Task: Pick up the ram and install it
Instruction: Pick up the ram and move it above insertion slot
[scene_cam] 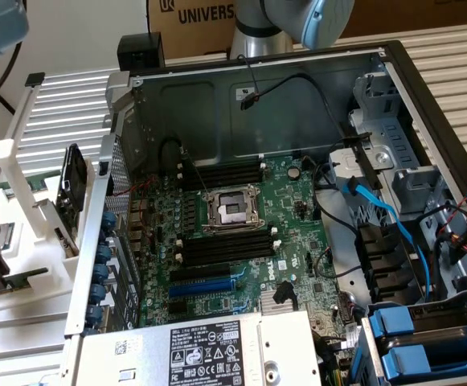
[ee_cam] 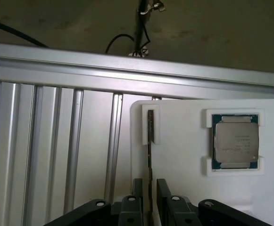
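Pretty sure this is the pick-up step, and the install hasn't started. Starting from the exterior view's left, the white holder (ee_cam: 184,160) sits on the ribbed metal tabletop (ee_cam: 47,155). The ram (ee_cam: 150,150) stands on edge in a narrow slot of that holder. The jaws are open only a little and straddle the ram, one on each flat face with a sliver of gap either side, so they've got hold of nothing.

In another pocket of the holder, near the ram's slot, lies the square silver processor chip (ee_cam: 236,140), which isn't what we're after. Off the holder toward the exterior view's right is the open computer case (scene_cam: 217,104) with the motherboard (scene_cam: 297,241) inside. Its long black memory slots (scene_cam: 221,245) look empty as far as I can tell, which fits the ram not being in yet.

My take is that a grab from here calls for the jaws centred on that skinny board and closing evenly. If one side touches first, it could tip or skew in the holder.
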`<state>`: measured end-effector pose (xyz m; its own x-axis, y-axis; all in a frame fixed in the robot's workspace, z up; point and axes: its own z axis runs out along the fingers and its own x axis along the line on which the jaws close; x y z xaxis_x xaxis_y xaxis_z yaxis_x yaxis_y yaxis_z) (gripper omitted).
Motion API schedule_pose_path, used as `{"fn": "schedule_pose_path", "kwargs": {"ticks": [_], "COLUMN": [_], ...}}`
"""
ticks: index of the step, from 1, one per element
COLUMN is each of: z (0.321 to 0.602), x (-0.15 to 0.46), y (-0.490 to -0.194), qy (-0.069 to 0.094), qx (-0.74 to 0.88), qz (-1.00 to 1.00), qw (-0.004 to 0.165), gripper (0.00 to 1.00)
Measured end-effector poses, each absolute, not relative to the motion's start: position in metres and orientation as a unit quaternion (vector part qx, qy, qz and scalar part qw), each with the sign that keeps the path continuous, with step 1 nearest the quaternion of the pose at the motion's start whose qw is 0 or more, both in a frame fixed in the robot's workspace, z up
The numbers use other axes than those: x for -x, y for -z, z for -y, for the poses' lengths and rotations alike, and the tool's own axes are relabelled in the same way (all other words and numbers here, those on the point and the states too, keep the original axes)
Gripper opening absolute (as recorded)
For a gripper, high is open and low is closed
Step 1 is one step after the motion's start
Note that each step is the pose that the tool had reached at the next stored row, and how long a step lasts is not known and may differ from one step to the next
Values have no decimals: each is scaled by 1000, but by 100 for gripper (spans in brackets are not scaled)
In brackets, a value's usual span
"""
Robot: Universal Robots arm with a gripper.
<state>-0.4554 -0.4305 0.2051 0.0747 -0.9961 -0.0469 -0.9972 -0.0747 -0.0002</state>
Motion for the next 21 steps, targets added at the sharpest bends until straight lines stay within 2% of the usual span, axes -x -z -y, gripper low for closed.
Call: {"fn": "schedule_pose_path", "kwargs": {"ticks": [13,14,21], "z": [431,431,431], "x": [455,455,455], "y": [-201,-201,-201], "qy": [-18,-18,-18], "qx": [733,733,733], "qz": [-680,-680,-680], "qw": [16,16,16], "gripper": [26,12,12]}}
